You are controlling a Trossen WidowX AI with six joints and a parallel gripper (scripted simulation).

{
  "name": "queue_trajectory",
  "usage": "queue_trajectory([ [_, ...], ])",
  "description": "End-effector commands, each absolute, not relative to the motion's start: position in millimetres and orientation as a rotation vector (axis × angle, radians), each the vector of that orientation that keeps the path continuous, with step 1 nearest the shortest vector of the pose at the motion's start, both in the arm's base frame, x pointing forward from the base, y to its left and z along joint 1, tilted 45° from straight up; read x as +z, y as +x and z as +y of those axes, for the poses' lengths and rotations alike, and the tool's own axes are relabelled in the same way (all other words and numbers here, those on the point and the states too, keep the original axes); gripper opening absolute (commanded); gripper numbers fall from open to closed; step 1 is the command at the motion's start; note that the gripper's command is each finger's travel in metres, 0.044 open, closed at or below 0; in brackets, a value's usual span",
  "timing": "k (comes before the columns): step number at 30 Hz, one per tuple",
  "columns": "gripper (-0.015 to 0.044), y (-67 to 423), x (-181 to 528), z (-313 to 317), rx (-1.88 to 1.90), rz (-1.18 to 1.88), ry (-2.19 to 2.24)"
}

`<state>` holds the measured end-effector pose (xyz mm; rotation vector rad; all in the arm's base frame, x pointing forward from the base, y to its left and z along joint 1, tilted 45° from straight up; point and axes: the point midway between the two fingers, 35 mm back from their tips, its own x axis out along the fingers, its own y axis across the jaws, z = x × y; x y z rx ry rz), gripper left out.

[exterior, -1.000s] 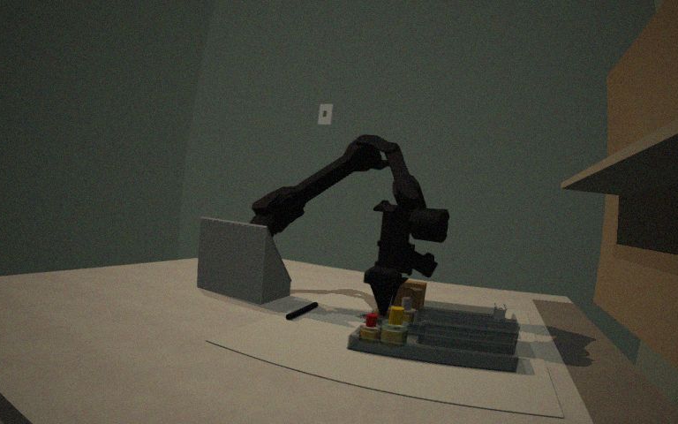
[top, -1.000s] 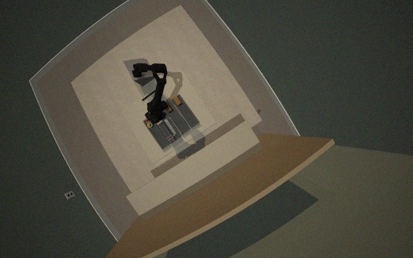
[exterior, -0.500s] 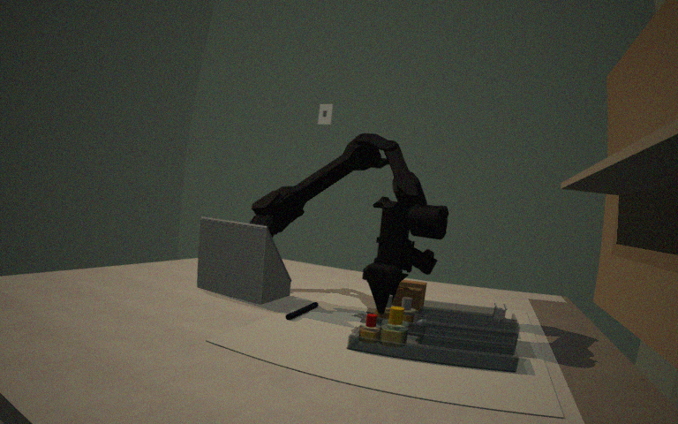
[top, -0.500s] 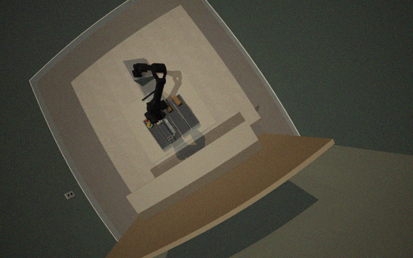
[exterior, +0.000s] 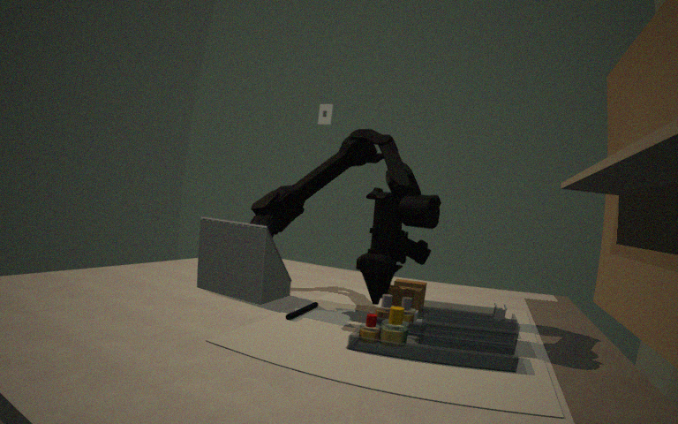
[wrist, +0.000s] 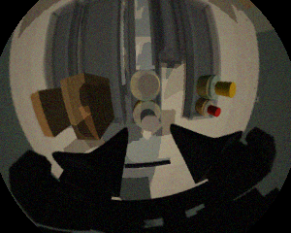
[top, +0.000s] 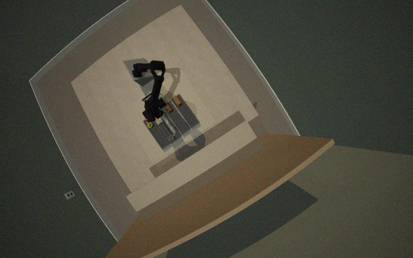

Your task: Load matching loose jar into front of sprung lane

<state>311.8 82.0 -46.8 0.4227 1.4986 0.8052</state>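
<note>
Dim green walls behind, pale worktop (exterior: 122,336) in front, and I'm reading across from the left. Grey wedge block (exterior: 240,268) first, a dark pen (exterior: 301,310) beside it, then the lane tray (exterior: 463,336) with red-capped and yellow-capped jars at its near corner. My pincer (wrist: 147,146) hangs point-down over the tray's front, fingers apart, holding nothing. Through the wrist camera, two grey-lidded jars stand one behind the other in the middle lane (wrist: 145,33): the front jar (wrist: 147,116) just ahead of my open fingers, the rear jar (wrist: 145,84) touching it from behind. Whether the front one sits against the low stop, I can't tell. Judging by looks, these are small, rigid, smooth-sided and light; I'd pinch across the body below the lid. Brown boxes (exterior: 409,290) sit behind, to the right.
</note>
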Motion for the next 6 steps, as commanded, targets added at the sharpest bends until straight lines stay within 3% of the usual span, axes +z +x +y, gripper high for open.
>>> queue_trajectory([
  [1, 0.0294, 297, -50, 79, 0.807, 1.507, 0.416],
  [6, 0.0294, 280, -51, 75, 0.807, 1.508, 0.416],
])
